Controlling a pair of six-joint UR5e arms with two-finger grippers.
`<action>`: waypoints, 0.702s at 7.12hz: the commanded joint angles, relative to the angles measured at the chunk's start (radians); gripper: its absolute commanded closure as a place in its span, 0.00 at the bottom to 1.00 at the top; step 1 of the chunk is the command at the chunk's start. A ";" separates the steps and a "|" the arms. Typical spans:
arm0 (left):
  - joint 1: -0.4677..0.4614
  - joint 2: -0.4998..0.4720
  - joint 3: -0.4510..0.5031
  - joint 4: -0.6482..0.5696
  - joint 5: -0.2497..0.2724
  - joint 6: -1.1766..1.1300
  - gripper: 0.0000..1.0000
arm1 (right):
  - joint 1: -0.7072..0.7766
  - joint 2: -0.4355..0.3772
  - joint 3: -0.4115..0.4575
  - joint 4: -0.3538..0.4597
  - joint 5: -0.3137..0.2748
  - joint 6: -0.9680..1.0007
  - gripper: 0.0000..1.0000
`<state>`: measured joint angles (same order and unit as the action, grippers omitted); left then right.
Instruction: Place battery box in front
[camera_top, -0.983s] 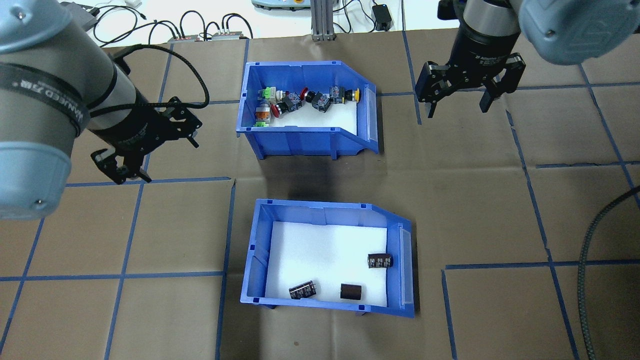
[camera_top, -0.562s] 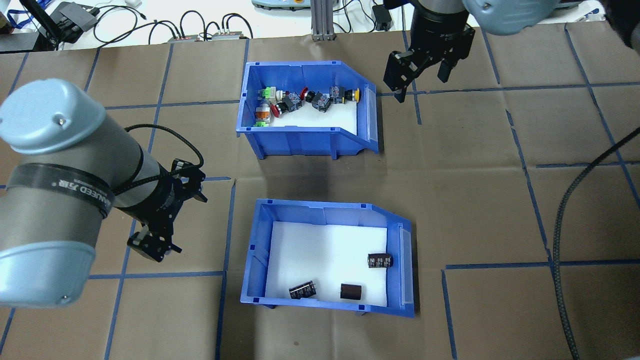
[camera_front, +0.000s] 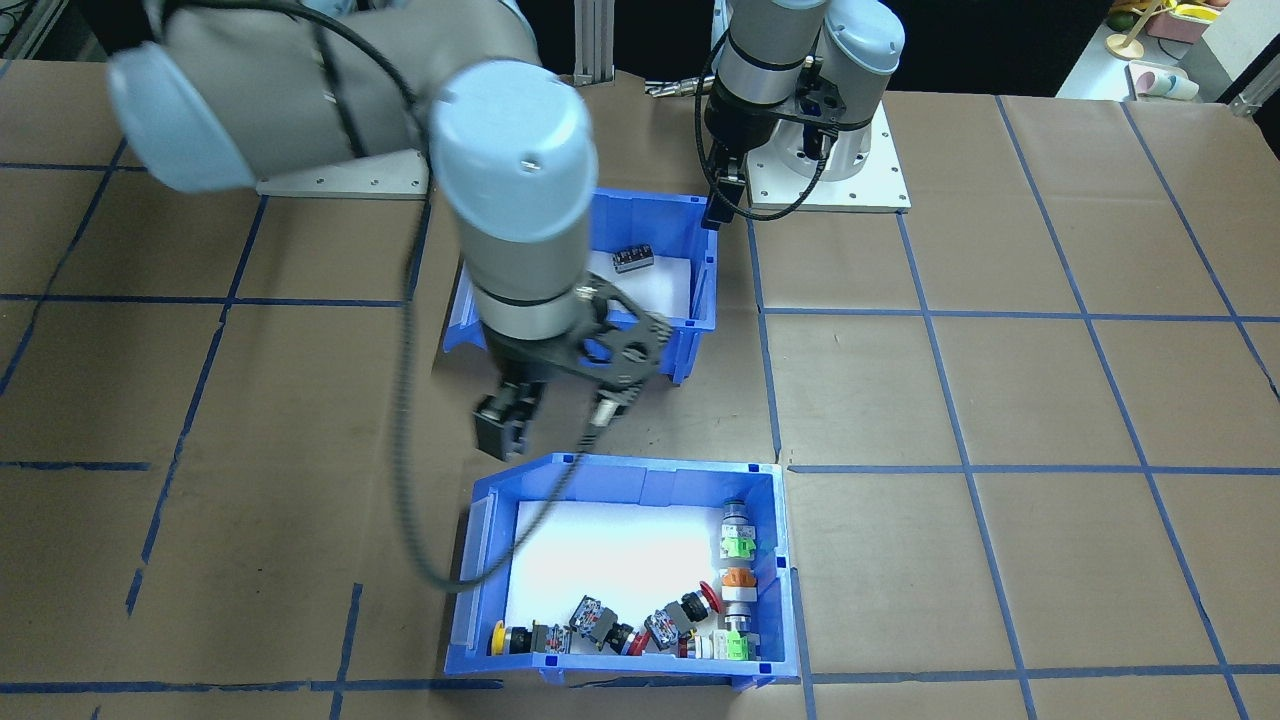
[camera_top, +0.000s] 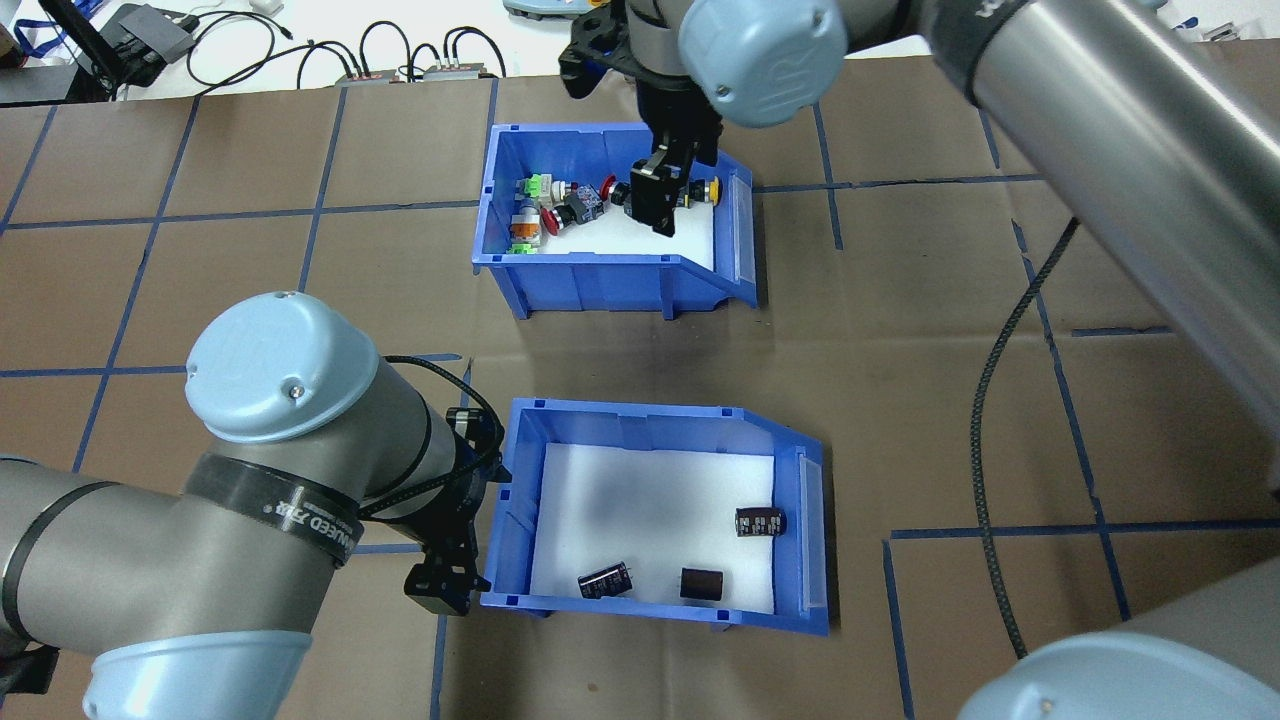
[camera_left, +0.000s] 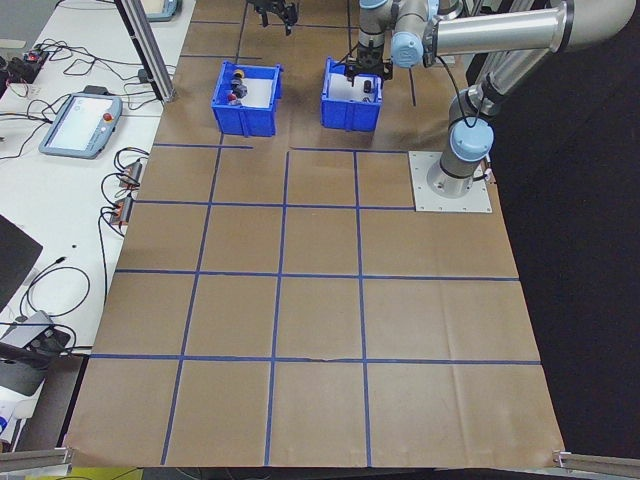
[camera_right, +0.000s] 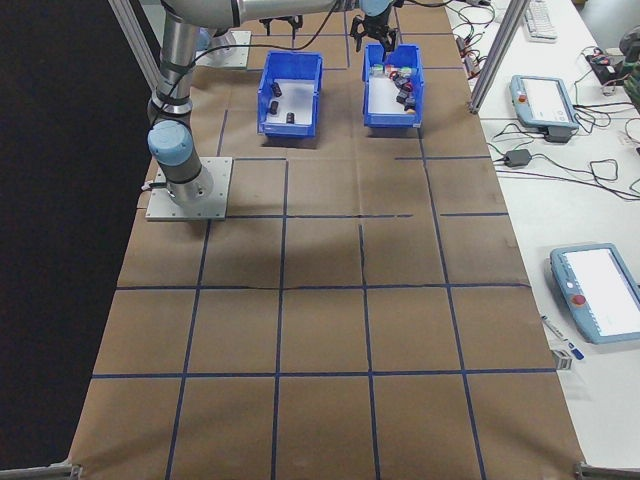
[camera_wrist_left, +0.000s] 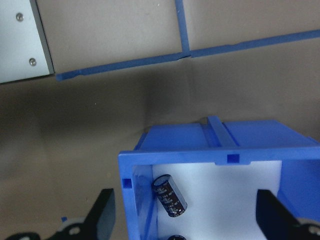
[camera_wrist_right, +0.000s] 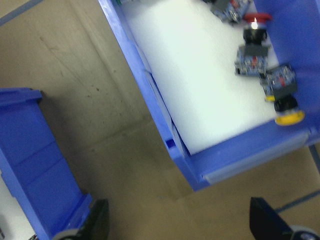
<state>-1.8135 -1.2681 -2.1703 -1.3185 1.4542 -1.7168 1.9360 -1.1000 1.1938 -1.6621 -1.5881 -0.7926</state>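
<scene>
Left gripper (camera_top: 452, 560) has swung down to battery box (camera_top: 655, 430), fingers apart still well above its left wall, not yet clamped. Battery box sits on tabletop (camera_top: 950, 350), robot's side of switch bin (camera_top: 600, 270). Right gripper (camera_top: 668, 190) has moved over switch bin, fingers apart. Both seem poised to swap boxes.

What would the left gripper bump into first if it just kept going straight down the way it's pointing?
Probably the battery box. The left gripper is open, and in its wrist view the box's blue corner wall lies between its fingers, one finger outside the wall and one over the white floor. Depth is hard to judge.
</scene>
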 joint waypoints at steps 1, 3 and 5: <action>-0.035 -0.002 -0.037 0.045 -0.063 -0.104 0.00 | 0.069 0.078 -0.058 -0.070 0.002 -0.111 0.00; -0.104 -0.026 -0.068 0.145 -0.063 -0.234 0.00 | 0.102 0.127 -0.102 -0.067 -0.001 -0.195 0.00; -0.150 -0.031 -0.074 0.143 -0.066 -0.273 0.00 | 0.103 0.144 -0.097 -0.068 0.008 -0.243 0.00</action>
<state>-1.9370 -1.2951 -2.2391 -1.1801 1.3901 -1.9595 2.0359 -0.9669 1.0962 -1.7296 -1.5867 -1.0127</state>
